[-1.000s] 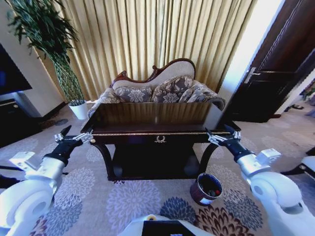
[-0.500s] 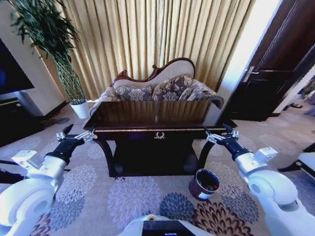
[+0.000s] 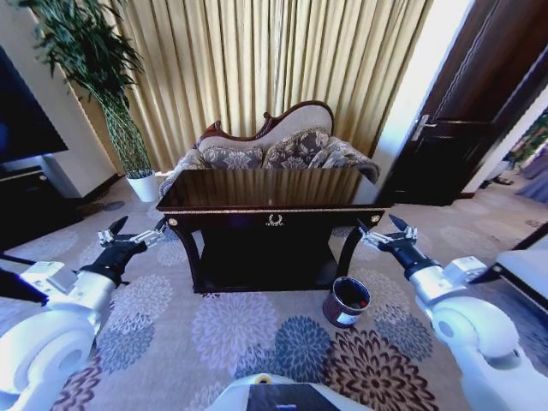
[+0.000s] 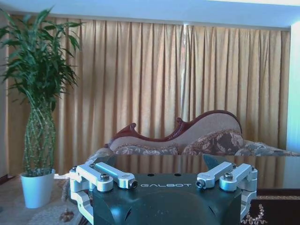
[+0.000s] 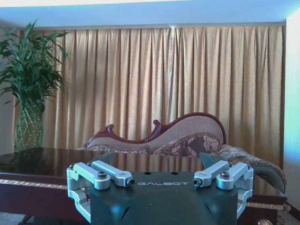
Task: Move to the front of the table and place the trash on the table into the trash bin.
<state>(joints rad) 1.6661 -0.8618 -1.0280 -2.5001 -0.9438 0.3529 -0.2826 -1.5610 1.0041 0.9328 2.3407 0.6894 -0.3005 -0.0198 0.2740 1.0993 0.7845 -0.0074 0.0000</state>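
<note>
The dark table stands ahead at centre, its glossy tabletop reflecting the curtain, in front of a patterned sofa. The trash bin sits on the floral carpet by the table's near right leg. The left gripper hovers left of the table and the right gripper right of it, both with jaws spread wide and holding nothing.

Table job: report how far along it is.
Done, it seems: the table top shows no litter, and the bin, on the carpet by the table's right leg, holds something dark, too small to identify. In hand: nothing; the left gripper and right gripper hover open and empty, in front of the table's two ends. Left: nothing visible.
</note>
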